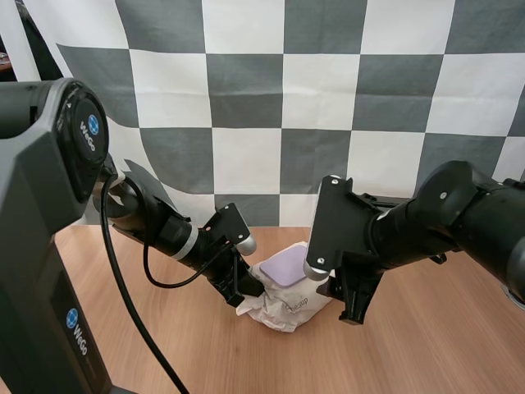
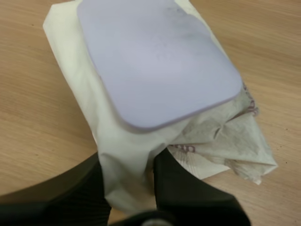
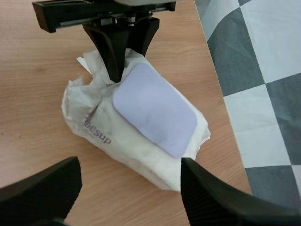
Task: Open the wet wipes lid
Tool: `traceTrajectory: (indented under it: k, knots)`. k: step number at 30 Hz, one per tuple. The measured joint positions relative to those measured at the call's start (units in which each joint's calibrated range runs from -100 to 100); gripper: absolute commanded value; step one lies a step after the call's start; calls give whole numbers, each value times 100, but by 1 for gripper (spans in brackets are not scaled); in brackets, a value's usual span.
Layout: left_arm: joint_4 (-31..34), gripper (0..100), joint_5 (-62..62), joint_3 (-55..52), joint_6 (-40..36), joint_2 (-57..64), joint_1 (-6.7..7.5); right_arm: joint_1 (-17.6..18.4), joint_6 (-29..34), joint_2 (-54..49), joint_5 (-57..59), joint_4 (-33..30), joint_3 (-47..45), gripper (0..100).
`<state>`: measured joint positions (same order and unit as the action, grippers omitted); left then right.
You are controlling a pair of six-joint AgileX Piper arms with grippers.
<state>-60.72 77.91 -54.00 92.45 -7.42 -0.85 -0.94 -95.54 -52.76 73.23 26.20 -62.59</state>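
Light wooden table point(image 1: 435, 345) | crumpled white wet wipes pack point(image 1: 287, 310) lies mid-table, its lilac rounded plastic lid point(image 1: 285, 267) flat and closed | left gripper point(image 2: 128, 160) pinches one end of the wrapper | right gripper point(image 3: 129, 162) spread wide, just beside the opposite end

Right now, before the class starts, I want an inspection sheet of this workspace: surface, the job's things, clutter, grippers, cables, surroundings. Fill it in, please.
Surface: wooden table, light grain; the pack lies on it.
Job's things: wet wipes pack, white and crumpled; its lilac lid lies shut flat on top.
Clutter: nothing seen.
Grippers: left gripper pinches the wrapper at one crumpled end of the pack. Right gripper is open, fingers apart at the opposite end, not on the lid.
Cables: black cables at the left arm.
Surroundings: checkered backdrop behind the table.
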Motion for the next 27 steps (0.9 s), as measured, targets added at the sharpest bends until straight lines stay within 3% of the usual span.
traceTrajectory:
  k: [5, 10, 17, 27]
  knots:
    - [8, 0, 135, 0, 0, 0, 0, 0, -446, 517, -435, 0, 0, 100]
    - [42, 0, 150, 0, 0, 0, 0, 3, -446, 944, -1023, 13, 0, 100]
    - [259, 0, 528, 0, 0, 0, 0, 284, -446, 1281, -1708, 126, 0, 100]
    - [284, 0, 547, 0, 0, 0, 0, 470, -446, 1284, -1834, -97, 0, 100]
